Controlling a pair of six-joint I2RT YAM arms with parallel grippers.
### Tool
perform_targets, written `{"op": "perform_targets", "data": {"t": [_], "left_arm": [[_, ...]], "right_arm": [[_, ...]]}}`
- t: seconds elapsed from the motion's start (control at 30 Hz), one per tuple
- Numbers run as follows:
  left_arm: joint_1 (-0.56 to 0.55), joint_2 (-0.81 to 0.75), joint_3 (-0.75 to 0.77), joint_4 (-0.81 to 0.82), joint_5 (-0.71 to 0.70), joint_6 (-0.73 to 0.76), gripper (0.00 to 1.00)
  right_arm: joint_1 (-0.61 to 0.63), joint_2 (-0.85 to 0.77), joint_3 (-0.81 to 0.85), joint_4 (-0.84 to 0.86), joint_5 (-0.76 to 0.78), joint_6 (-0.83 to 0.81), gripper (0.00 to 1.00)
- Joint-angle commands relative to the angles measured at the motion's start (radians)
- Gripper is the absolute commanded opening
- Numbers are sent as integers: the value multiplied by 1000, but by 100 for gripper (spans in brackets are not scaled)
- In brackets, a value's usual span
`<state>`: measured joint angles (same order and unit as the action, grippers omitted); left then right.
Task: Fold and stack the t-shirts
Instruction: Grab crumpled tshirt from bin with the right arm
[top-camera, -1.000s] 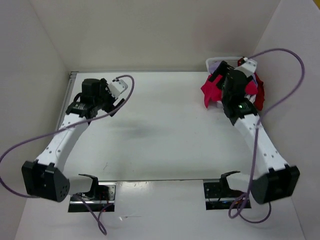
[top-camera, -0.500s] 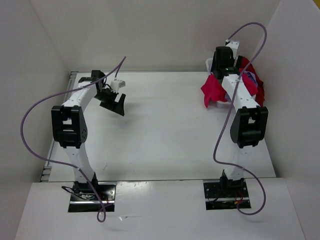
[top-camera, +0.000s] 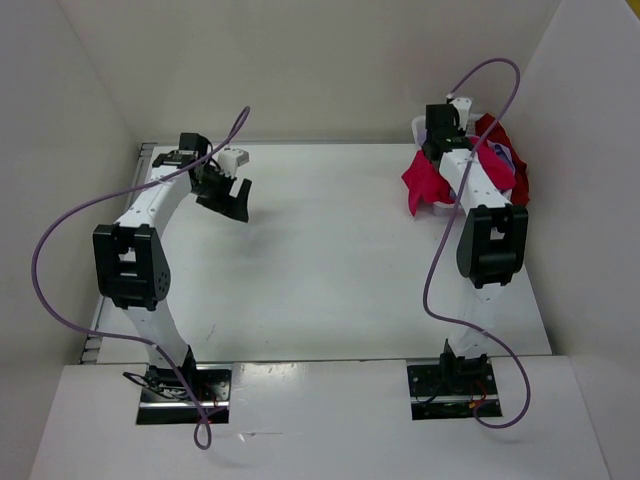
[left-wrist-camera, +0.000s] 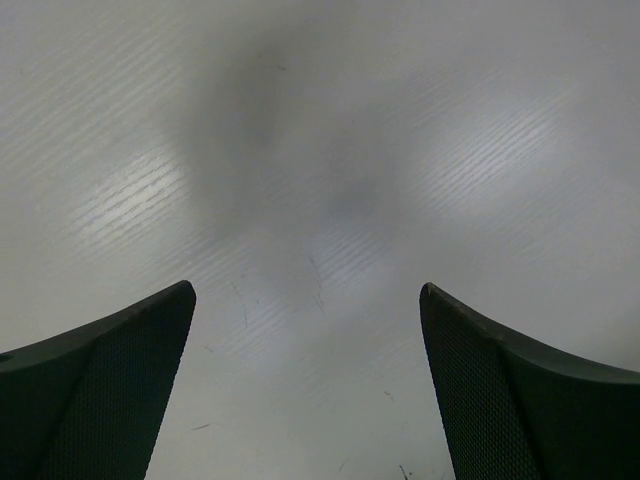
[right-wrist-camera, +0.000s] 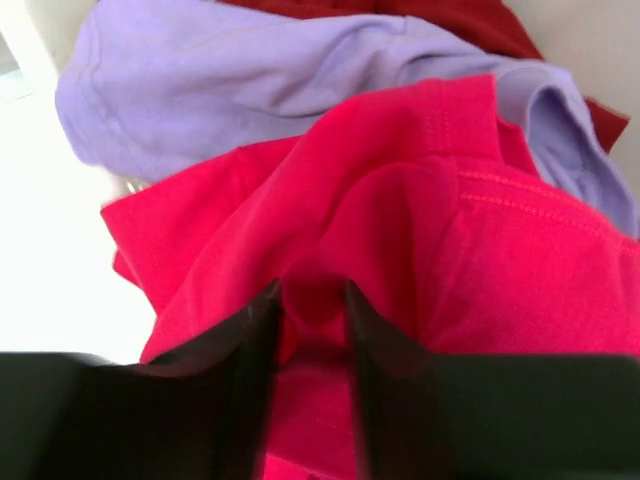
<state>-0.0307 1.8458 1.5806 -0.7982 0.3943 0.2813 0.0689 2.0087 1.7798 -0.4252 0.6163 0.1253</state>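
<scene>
Just beyond magenta shirt (right-wrist-camera: 520, 260), lavender shirt (right-wrist-camera: 250, 90)

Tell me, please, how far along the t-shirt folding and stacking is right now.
Done: nothing folded or stacked. In hand: the right gripper pinches a fold of the magenta shirt, heaped with the lavender shirt and dark red shirt; the left gripper hangs open over the table. Left: spreading, folding, stacking every shirt.

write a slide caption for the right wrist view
Right gripper pinching a fold of the magenta-pink t-shirt, with the lavender t-shirt and dark red t-shirt piled behind it.
</scene>
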Motion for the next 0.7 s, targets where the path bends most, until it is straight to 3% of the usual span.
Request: {"op": "perform_targets", "data": {"t": [0.0,0.07,0.27,0.43,0.5,0.67], "left_arm": [[2,-37,-13,4,-11,-22,99],[2,-37,-13,4,-11,-22,99],[2,-66,-4,4,-20,-13,99],[2,-99,15,4,-29,-13,99],[-8,-125,15,4,-29,-13,99],[-8,-172,24,22,-29,-22,99]], "right_arm": [[-9,-16,26,-6,51,30,22],[-9,-25,26,-6,60,30,0],[-18,-125,17,-6,60,30,0],[-7,-315,114,-15,79,-1,0],[54,-410,158,12,97,-68,0],[297,-562,179,351,258,-381,0]]}}
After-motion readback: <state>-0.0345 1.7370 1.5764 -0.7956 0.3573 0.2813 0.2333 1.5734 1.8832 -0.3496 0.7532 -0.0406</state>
